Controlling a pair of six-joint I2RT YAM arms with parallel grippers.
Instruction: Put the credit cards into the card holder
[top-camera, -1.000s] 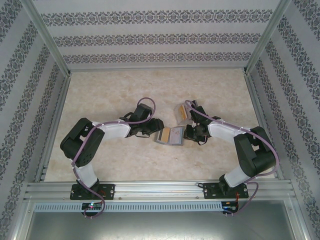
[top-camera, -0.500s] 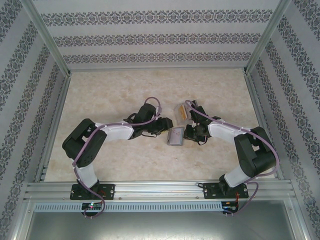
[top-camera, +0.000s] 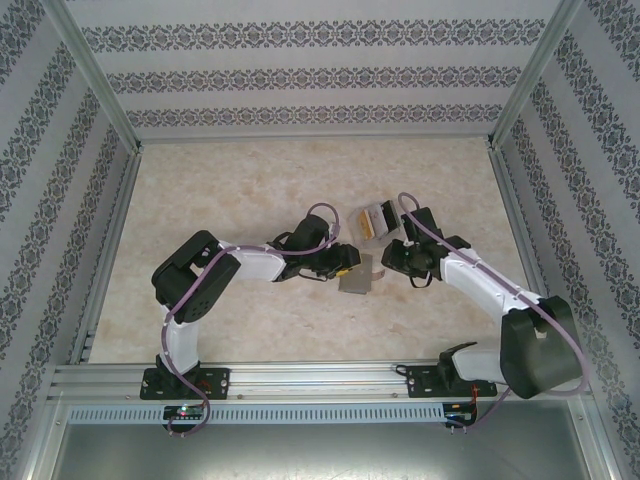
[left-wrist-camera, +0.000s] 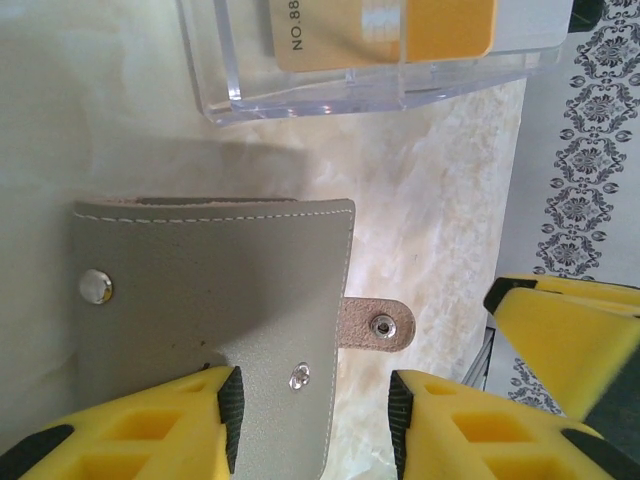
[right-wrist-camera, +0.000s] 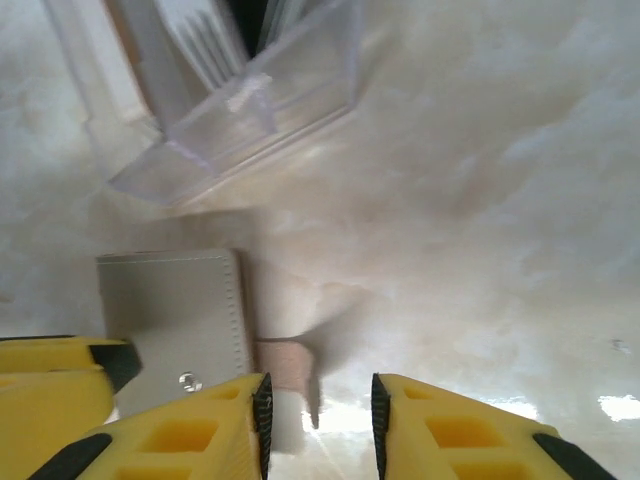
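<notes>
The left hand (left-wrist-camera: 315, 425), fingers spread, straddles the folded card holder (left-wrist-camera: 210, 290) at its edge, probably to steady it. The right hand (right-wrist-camera: 318, 420), slightly parted, hovers over its loose tab (right-wrist-camera: 285, 365). The credit cards (left-wrist-camera: 400, 25) sit in a clear box (left-wrist-camera: 300, 100) just beyond the card holder, on the counter (left-wrist-camera: 450, 200).

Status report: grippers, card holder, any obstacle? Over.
Left gripper open, over card holder edge. Right gripper open, at snap tab. Holder folded shut. Orange card in clear box.

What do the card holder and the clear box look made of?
Card holder: matte grey leather or faux leather, going by the stitched edge, suede-like strap and metal snaps; I can't tell which. Box: clear hard plastic, glossy; the table shows through its walls.
</notes>
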